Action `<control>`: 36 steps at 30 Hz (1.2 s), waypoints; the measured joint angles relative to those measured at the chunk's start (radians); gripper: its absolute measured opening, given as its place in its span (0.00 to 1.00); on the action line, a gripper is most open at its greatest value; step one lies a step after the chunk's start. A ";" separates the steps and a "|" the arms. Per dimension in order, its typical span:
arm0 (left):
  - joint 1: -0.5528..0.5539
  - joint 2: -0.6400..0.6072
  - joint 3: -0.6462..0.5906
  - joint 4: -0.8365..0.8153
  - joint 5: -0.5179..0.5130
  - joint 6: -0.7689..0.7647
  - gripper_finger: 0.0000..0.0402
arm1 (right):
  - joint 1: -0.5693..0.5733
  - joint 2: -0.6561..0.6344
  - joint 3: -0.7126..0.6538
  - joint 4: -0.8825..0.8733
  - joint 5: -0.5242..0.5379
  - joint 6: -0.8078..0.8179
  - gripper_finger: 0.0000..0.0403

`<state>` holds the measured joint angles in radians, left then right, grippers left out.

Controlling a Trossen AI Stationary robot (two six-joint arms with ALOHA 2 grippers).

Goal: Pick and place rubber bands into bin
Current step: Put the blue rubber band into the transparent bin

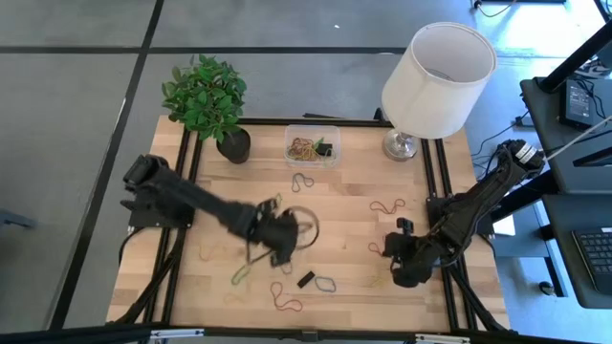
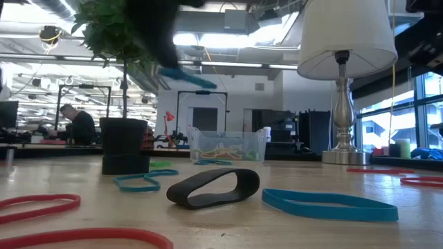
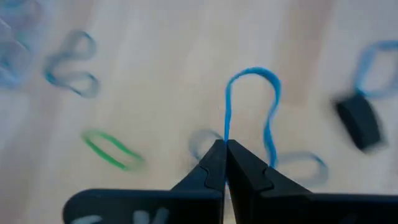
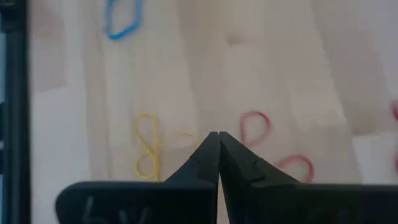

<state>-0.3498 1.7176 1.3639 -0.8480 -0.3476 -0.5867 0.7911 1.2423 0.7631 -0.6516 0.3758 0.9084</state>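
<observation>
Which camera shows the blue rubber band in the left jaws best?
The left wrist view: the blue rubber band loops up from the shut left gripper, near the middle of the frame. The low view shows a blurred blue streak; the high view barely shows it; the right wrist view misses it.

lamp (image 2: 344, 41) shade top cut off by frame edge in low view, left hand (image 2: 181, 72) a dark blur there, bin (image 1: 312, 145) contents too small to sort by colour, plant (image 2: 114, 28) crown cropped

The robot has 2 dark arms made of thick, chunky black links. The left gripper (image 3: 224, 149) has 2 black fingers that narrow to sharp points, and so does the right gripper (image 4: 218, 138). Thin black cables trail beside each arm's base.
</observation>
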 joint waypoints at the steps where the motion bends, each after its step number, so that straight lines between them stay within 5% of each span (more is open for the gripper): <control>1: 0.039 0.000 0.012 0.002 0.011 0.039 0.01 | -0.004 0.000 0.000 -0.018 0.005 0.028 0.02; 9: 0.366 0.000 0.068 0.076 0.123 0.405 0.01 | -0.112 -0.043 -0.033 -0.055 0.015 0.021 0.01; 19: 0.684 0.039 0.090 0.296 0.268 0.782 0.01 | -0.298 -0.256 -0.319 0.336 0.017 0.032 0.00; 27: 0.791 0.180 0.088 0.438 0.289 0.859 0.01 | -0.375 -0.304 -0.371 0.422 0.017 0.098 0.00; 36: 0.804 0.272 0.088 0.434 0.242 0.757 0.11 | -0.431 -0.305 -0.370 0.449 0.017 0.108 0.01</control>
<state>0.4541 1.9895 1.4521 -0.4137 -0.1059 0.1704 0.3605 0.9375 0.3927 -0.2026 0.3923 1.0161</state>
